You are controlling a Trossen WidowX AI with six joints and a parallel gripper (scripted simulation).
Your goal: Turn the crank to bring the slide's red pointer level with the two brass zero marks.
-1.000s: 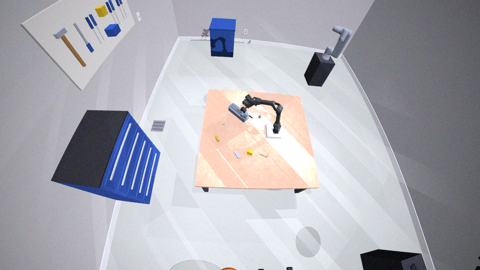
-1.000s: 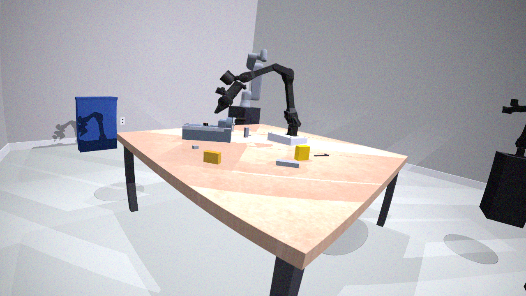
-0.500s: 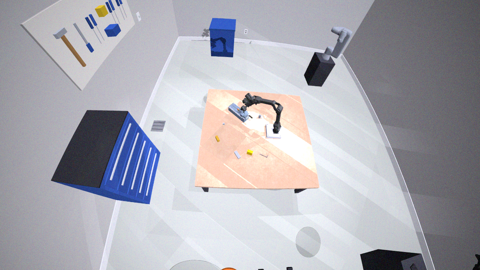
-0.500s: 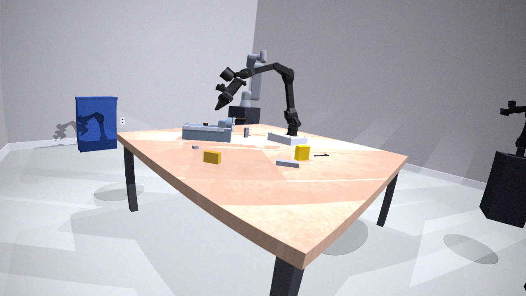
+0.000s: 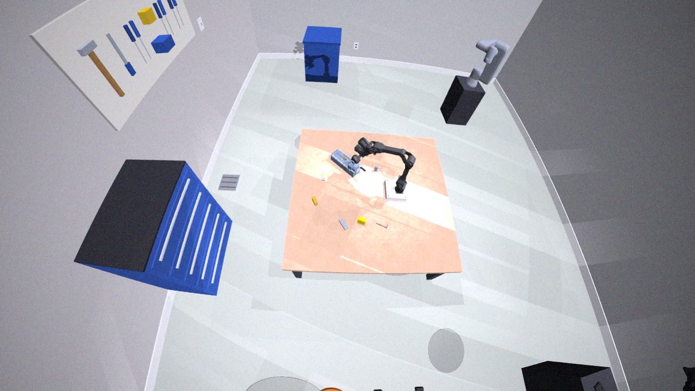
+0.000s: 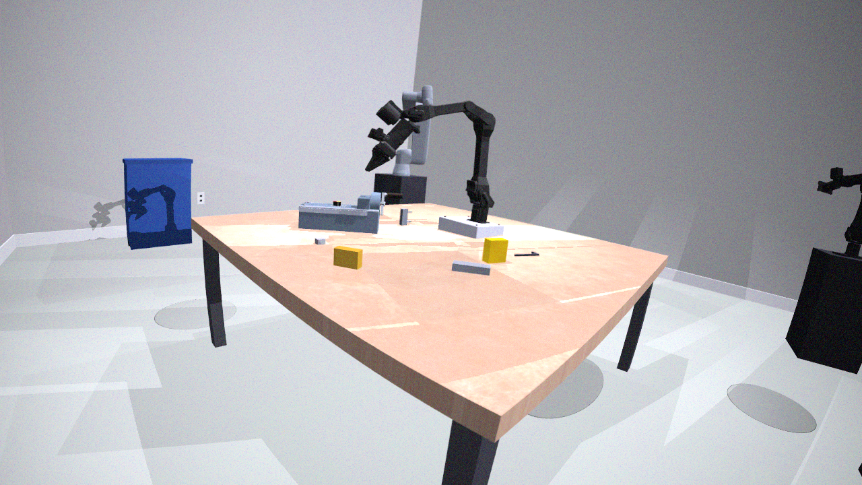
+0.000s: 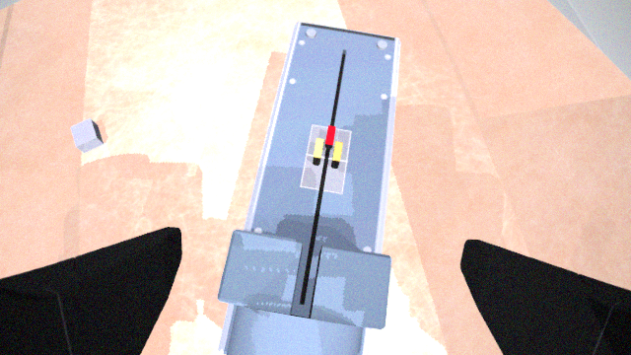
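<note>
The blue-grey machine (image 5: 338, 158) (image 6: 339, 220) (image 7: 276, 187) stands on the table. In the wrist view its red pointer (image 7: 330, 135) sits in the slot between the left brass mark (image 7: 318, 148) and the right brass mark (image 7: 337, 151). The pointer is offset toward the machine's far end, so its ends are not level with theirs. The black crank handle (image 5: 362, 169) (image 6: 394, 197) sticks out from the housing end, outside the wrist view. My gripper (image 5: 356, 158) (image 6: 368, 169) (image 7: 326, 248) is open and empty above the machine, touching nothing.
A small grey cube (image 5: 324, 179) (image 6: 320, 241) (image 7: 87, 135) lies beside the machine. An upright grey piece (image 5: 376, 168) (image 6: 403, 217) stands near the handle. A yellow block (image 5: 361, 220) (image 6: 494, 250), an orange block (image 5: 315, 200) (image 6: 347, 257) and a grey bar (image 5: 343, 224) (image 6: 471, 268) lie farther off.
</note>
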